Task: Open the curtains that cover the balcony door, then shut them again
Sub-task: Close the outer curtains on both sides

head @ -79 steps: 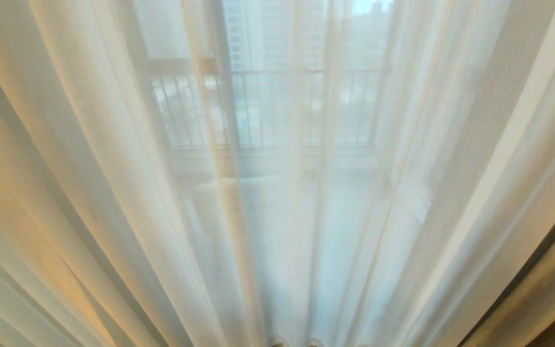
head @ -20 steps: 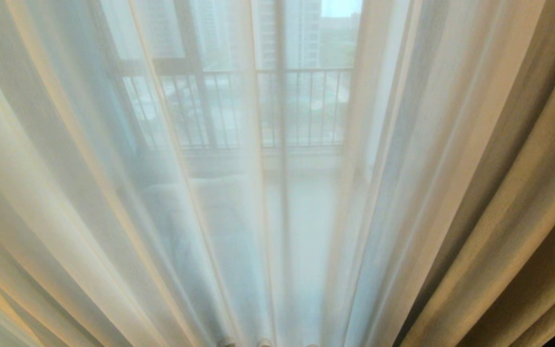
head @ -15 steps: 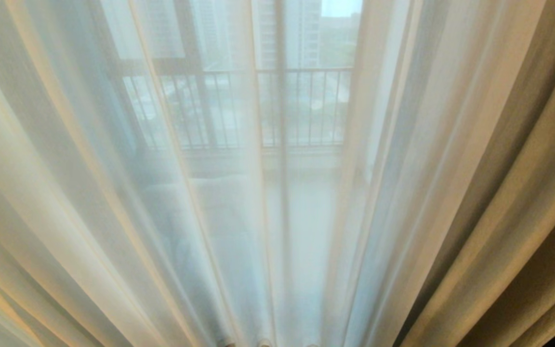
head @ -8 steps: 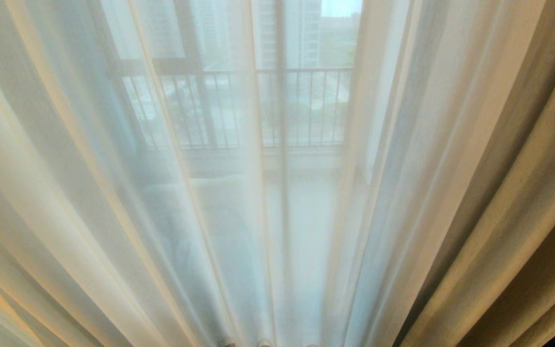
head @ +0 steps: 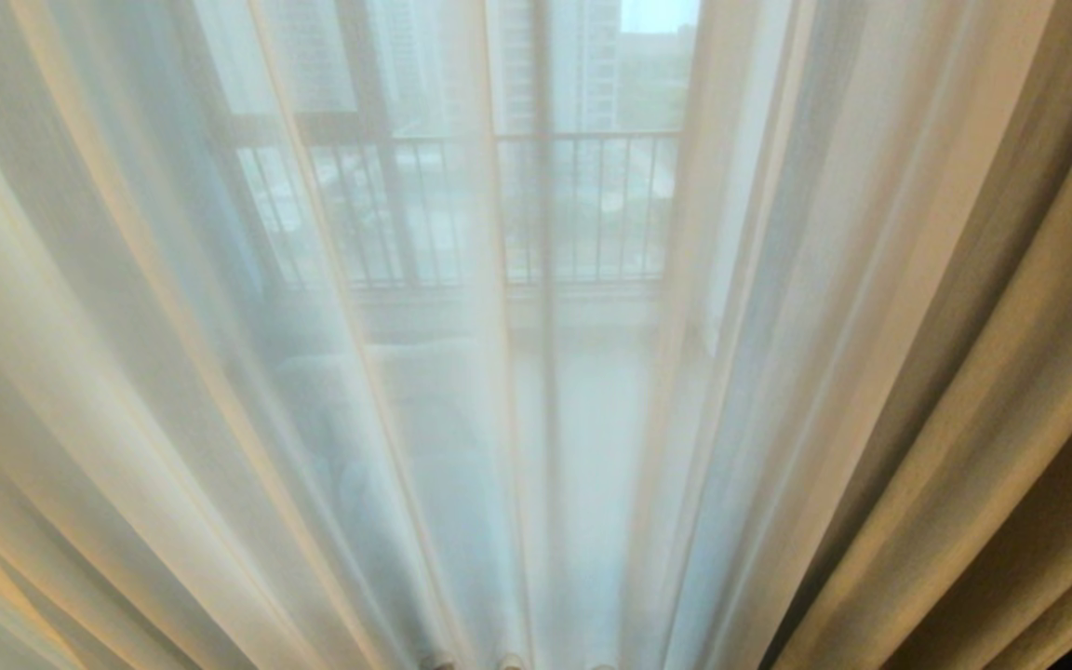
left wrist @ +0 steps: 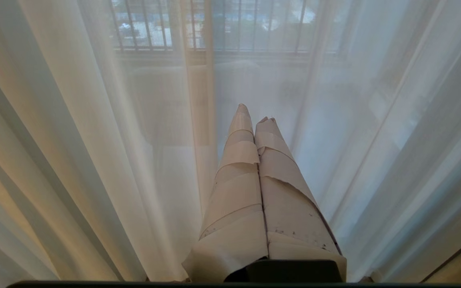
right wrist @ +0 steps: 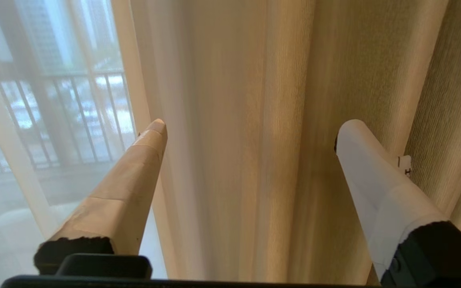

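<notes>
Right gripper (right wrist: 250,124) stands spread wide before the cream folds of the curtains (right wrist: 254,100), gripping nothing. Left gripper (left wrist: 254,116) is pressed shut facing the white sheers (left wrist: 94,120), which hang drawn across the balcony door (head: 545,279).

through my sheers (head: 173,307) the balcony door (head: 545,372) and railing (head: 462,209) are only hazy shapes, and the curtains' tops and hems run off every edge.

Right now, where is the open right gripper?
Right wrist view: the right gripper faces the cream-beige drape beside the sheer, holding nothing.
</notes>
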You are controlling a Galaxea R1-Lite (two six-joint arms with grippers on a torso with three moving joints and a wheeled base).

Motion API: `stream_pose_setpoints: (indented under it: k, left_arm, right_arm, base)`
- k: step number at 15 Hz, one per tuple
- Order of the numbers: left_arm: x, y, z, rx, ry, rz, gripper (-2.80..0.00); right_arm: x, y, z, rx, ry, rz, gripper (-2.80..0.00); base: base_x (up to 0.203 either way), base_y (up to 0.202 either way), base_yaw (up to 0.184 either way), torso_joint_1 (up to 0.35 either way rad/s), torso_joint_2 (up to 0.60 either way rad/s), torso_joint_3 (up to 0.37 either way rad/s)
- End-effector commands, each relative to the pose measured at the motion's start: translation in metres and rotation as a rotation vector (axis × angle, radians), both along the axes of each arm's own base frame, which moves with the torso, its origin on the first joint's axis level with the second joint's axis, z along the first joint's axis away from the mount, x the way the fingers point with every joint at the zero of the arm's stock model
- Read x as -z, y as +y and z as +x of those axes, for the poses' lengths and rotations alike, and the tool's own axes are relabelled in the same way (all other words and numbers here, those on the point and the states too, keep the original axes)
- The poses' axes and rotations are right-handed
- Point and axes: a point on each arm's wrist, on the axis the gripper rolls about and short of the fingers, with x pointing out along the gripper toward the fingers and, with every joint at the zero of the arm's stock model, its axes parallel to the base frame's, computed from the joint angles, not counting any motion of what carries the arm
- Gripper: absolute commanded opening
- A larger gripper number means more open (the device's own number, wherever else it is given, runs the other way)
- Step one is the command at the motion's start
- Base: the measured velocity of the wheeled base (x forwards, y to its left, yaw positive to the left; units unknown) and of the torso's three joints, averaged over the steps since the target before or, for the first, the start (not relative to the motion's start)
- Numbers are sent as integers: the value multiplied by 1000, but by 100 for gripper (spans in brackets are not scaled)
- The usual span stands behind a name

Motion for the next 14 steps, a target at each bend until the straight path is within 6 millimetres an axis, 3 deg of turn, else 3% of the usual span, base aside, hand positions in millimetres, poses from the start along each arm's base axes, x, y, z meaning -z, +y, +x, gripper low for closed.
stream_pose_setpoints:
  k: [1,3,14]
  left_arm:
    - [0,0,0,-1,-1,0,-280]
    - [0,0,0,-1,-1,0,-280]
    - [0,0,0,-1,-2,0,-280]
  right_arm:
    - [7,2,-7,2,-15,-7,0]
    - [6,-1,1,11,0,-1,0]
    - [-30,-52,129,17,22,-3,0]
  base:
    - [0,0,0,0,0,0]
    - [0,0,0,0,0,0]
    - [0,0,0,0,0,0]
